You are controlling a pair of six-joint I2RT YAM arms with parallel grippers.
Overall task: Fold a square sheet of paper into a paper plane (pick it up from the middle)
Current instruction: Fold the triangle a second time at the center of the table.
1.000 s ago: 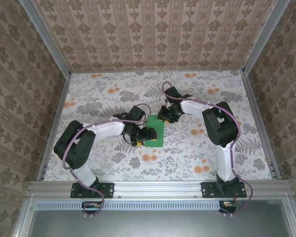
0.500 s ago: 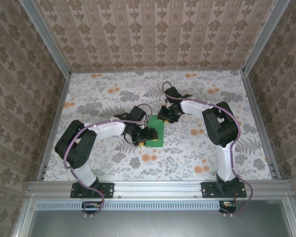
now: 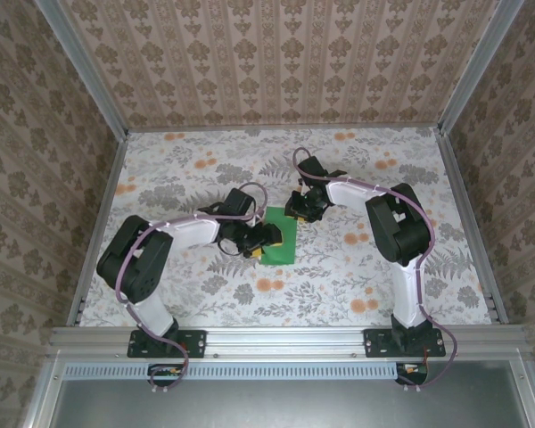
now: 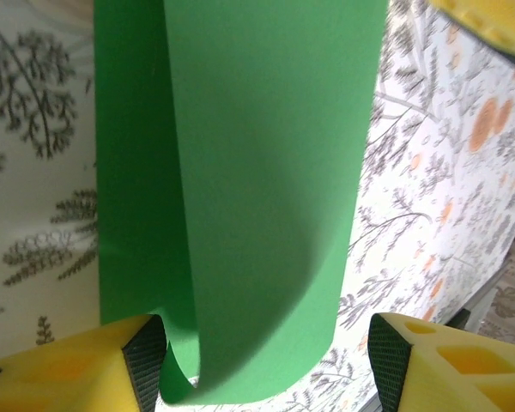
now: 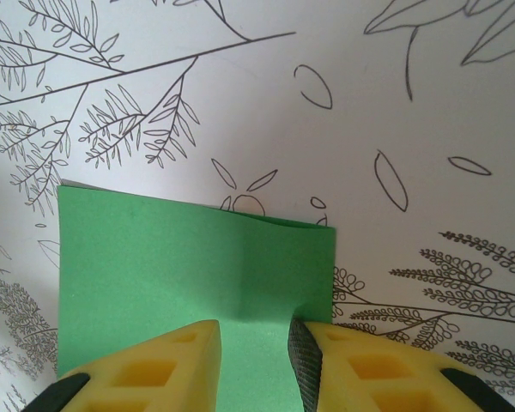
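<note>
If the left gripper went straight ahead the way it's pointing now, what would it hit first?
The square sheet of paper: its curled-over green edge sits right between the open fingers of the left gripper, directly in its line. Depth beyond the sheet is hard to judge.

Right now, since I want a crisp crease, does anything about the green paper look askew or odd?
Yes. The square sheet of paper is not flat: one side curls up and over between the left fingers, a loose bend rather than a pressed fold.

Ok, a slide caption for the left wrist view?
Green paper sheet curled over itself between yellow fingers of the left gripper.
</note>
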